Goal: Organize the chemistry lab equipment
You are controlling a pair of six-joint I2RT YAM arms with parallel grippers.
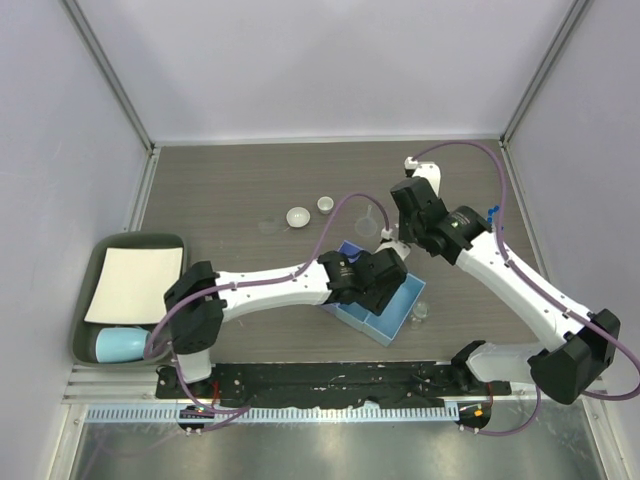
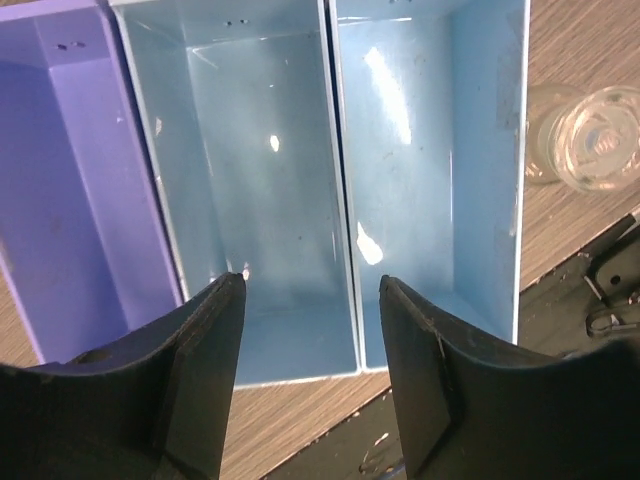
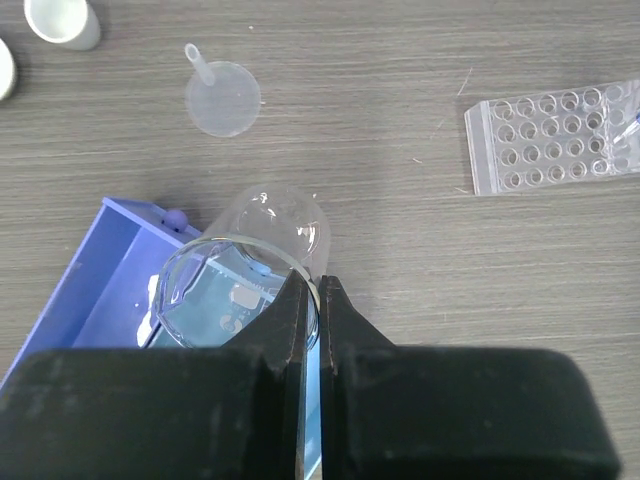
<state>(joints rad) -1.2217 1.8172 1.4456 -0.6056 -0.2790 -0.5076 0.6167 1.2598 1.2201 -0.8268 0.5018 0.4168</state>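
Right wrist: right hand (image 3: pixel 311 290) tight on clear glass beaker (image 3: pixel 270 225) at purple bin (image 3: pixel 95 290); left hand (image 2: pixel 312 300) wide over blue bins (image 2: pixel 250 150).

Grey-green tray (image 1: pixel 140 239), white sheet (image 1: pixel 133 285), pale-blue cup (image 1: pixel 120 346)

- Clear glass beaker (image 3: pixel 262 232): I log it tilted, rim clamped by the right gripper (image 3: pixel 311 292), above the compartment box (image 3: pixel 95 285).
- Clear funnel (image 3: pixel 222 95): beyond the box.
- Two white ceramic dishes (image 1: pixel 298 216): upright, beyond-left of the box.
- Clear plastic tube rack (image 3: pixel 545 140): flat, well right of the box, with blue-capped test tubes (image 3: pixel 625 130) on its far end.
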